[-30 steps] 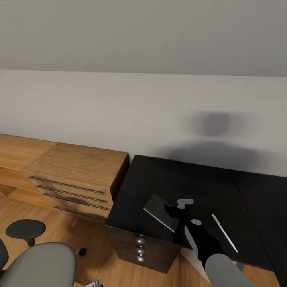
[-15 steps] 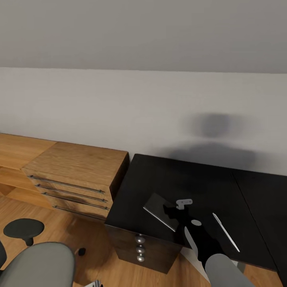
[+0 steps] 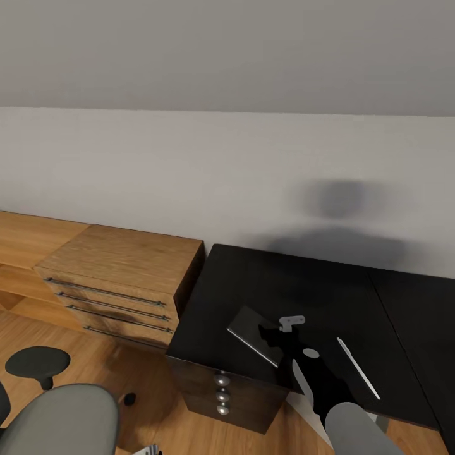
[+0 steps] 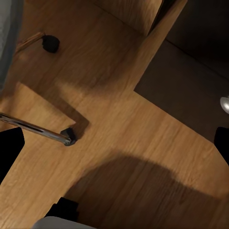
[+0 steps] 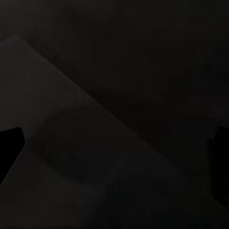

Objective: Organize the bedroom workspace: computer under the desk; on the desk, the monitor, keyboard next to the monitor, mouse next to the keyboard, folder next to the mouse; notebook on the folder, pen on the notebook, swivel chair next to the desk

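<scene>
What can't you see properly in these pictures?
- Notebook: in the head view its right corner is hidden behind the right arm.
- Right gripper: the dark fingers sit at the picture edges in the right wrist view, and the head view blurs them into the black desk.
- Swivel chair: cut off by the head view's lower edge.
- Pen: too thin for detail.
</scene>
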You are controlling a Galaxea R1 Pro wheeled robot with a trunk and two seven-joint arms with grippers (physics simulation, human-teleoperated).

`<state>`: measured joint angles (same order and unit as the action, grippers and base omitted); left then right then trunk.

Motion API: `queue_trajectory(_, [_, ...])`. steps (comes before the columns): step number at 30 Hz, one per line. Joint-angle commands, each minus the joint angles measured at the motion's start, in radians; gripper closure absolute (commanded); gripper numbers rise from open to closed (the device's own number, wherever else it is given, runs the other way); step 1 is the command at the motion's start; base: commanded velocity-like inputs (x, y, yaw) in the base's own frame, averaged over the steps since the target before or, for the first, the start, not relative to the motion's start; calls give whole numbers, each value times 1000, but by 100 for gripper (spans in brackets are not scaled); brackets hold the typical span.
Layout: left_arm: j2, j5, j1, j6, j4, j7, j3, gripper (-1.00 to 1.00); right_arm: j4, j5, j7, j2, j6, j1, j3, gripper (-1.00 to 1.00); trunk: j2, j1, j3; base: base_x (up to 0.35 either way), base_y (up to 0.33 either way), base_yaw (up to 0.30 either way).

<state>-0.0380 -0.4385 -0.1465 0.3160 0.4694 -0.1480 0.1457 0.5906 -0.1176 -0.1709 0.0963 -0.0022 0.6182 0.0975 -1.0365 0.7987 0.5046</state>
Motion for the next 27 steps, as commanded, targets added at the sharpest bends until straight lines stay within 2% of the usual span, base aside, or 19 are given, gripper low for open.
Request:
queue_trajectory(1, [1,-6,-1,4,0,-8,8,-100,-10,-8,-10,2,5,0,8,-100,0,0,1,0,0,0])
queue_trajectory(11, [3,-6,-1,6,0,-8,9,-100,-21,-8,-10,2,5,0,8,-100,0,0,1,-111,0,0])
queue_trajectory(27, [3,-6,-1,6,0,-8,9,-100,-20,-11,-10,2,5,0,8,-100,0,0,1,-41,0,0])
